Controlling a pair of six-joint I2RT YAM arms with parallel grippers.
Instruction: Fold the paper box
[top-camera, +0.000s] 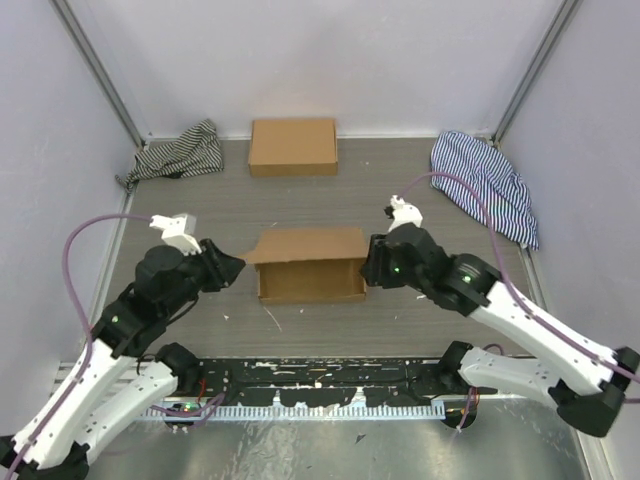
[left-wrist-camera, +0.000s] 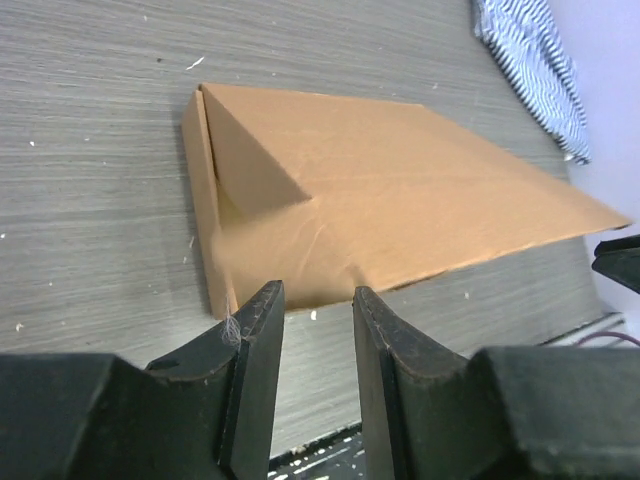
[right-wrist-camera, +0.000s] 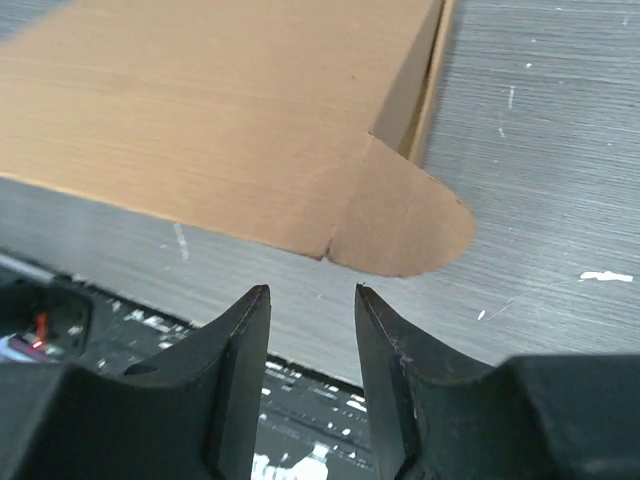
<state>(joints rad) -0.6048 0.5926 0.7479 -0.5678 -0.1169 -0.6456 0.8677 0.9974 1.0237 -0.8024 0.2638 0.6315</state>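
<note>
Paper box (top-camera: 310, 265) sits centred on the table (top-camera: 400, 325), lid (left-wrist-camera: 420, 170) still partly raised and untucked, left gripper (top-camera: 232, 267) at its 9 o'clock and right gripper (top-camera: 370, 262) at 3 o'clock, both narrowly parted and empty; closing looks underway, and next its rounded flap (right-wrist-camera: 405, 225) probably needs tucking inside.

From high above the near edge of the table (top-camera: 400, 320) we look down and forward over all of it, from well off, with the paper box (top-camera: 310, 265) at centre; from the left wrist we look low and close past the left gripper (left-wrist-camera: 318, 300) at the box's left end, facing the striped cloth (left-wrist-camera: 530, 60) at the far right corner, which the top view also holds; from the right wrist we look just as close past the right gripper (right-wrist-camera: 312, 295) at the box's right end; all three views share the box.
</note>
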